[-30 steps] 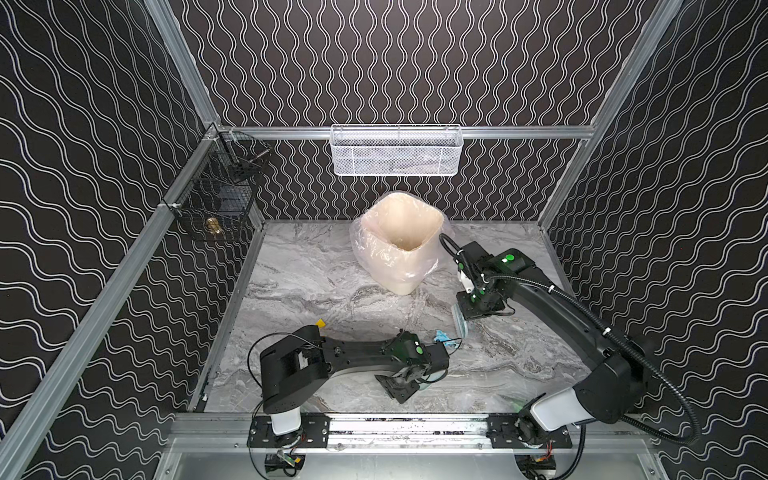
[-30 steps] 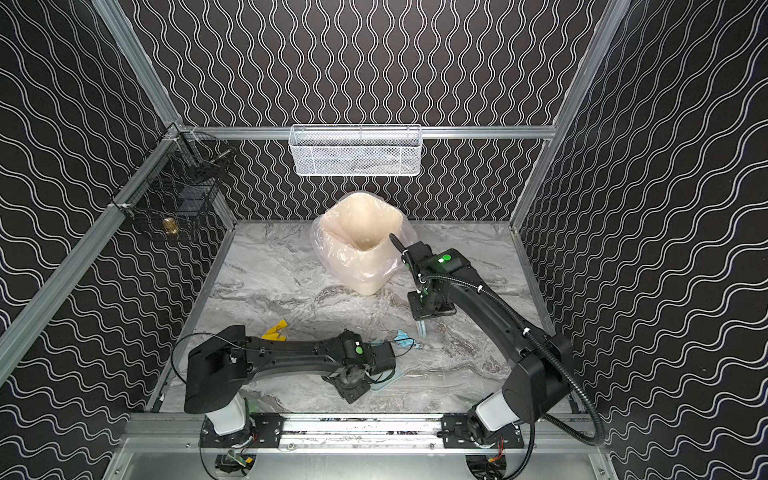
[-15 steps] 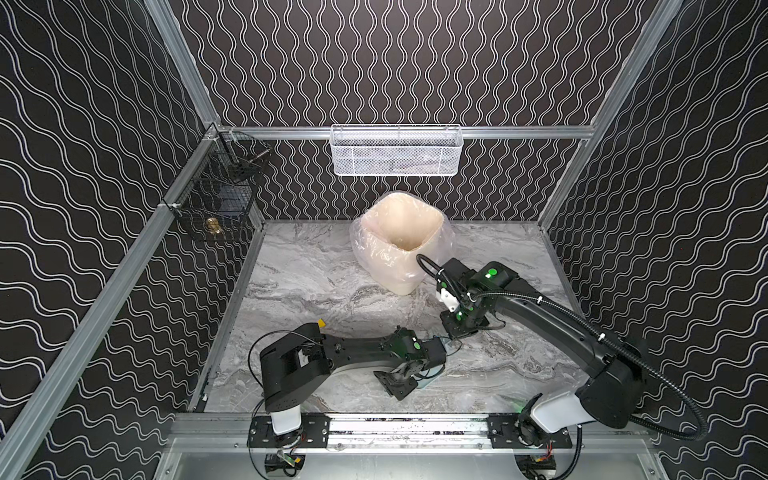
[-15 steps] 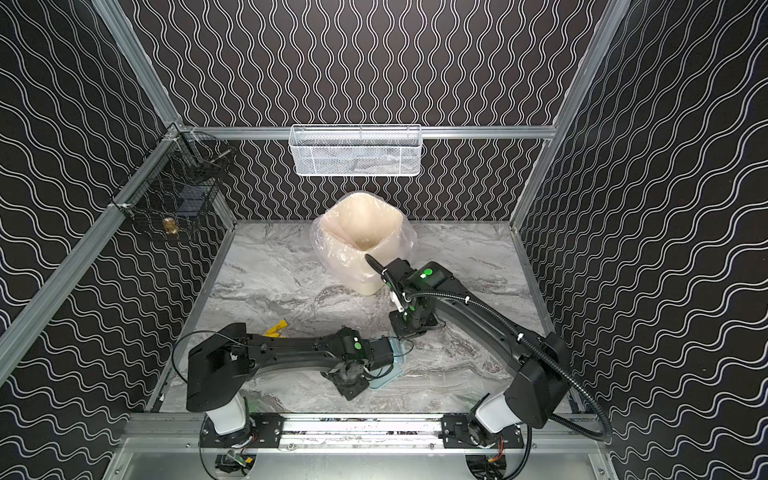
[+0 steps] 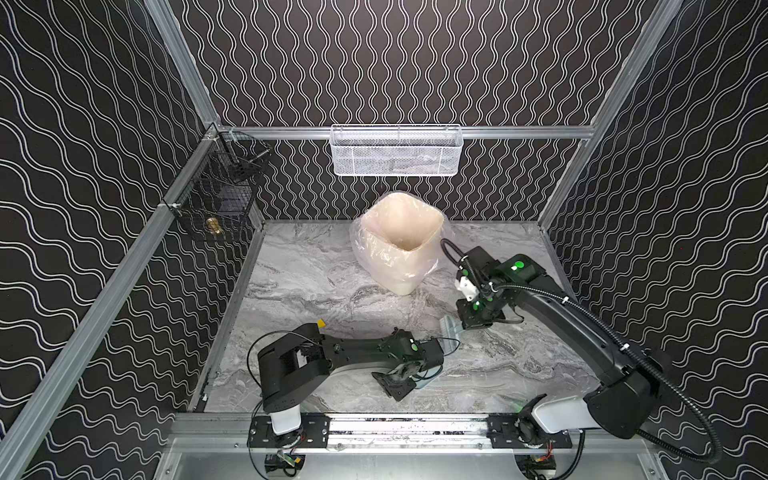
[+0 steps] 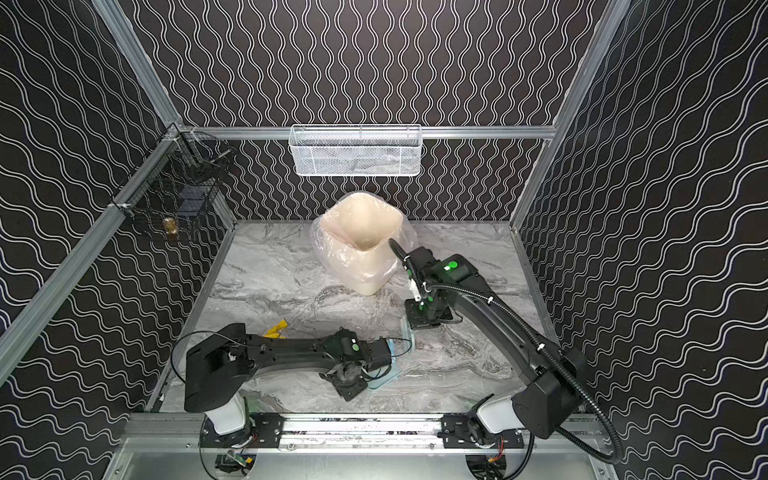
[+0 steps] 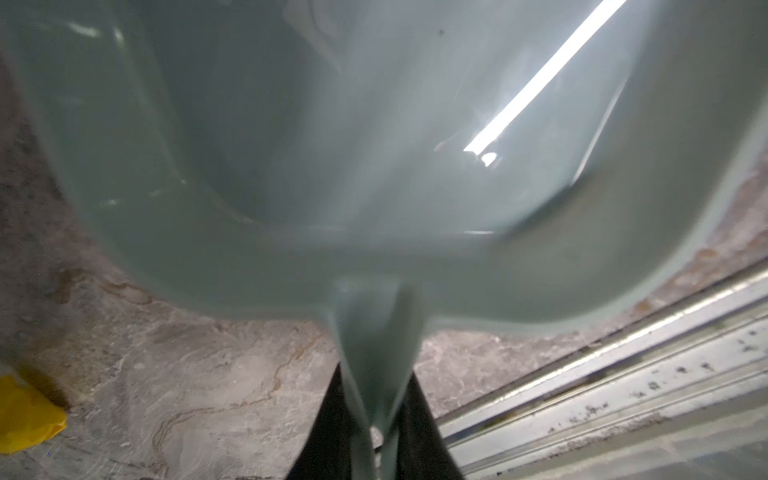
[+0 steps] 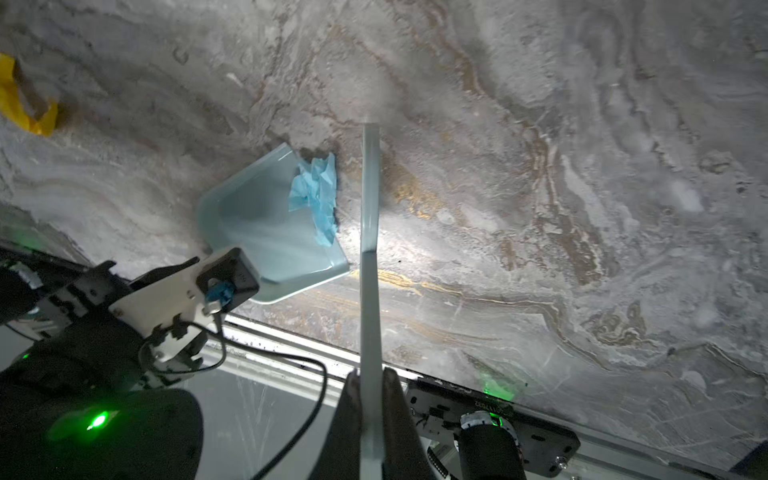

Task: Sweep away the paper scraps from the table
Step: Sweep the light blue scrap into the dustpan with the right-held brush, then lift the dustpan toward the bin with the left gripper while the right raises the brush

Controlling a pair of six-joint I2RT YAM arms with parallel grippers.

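While both arms hold tools, a crumpled blue scrap (image 8: 316,199) lies at the dustpan (image 8: 249,216) lip.
Left gripper (image 7: 376,419), arm stretched low over the veined marble table (image 5: 311,282), clamps the smooth pale-blue plastic dustpan by its tapered handle; a yellow scrap (image 6: 276,329) lies beside that arm. Right gripper (image 8: 371,411), arm bent downward, pinches the thin brush (image 8: 370,187) handle; this arm has drawn back rightward since half a second ago.
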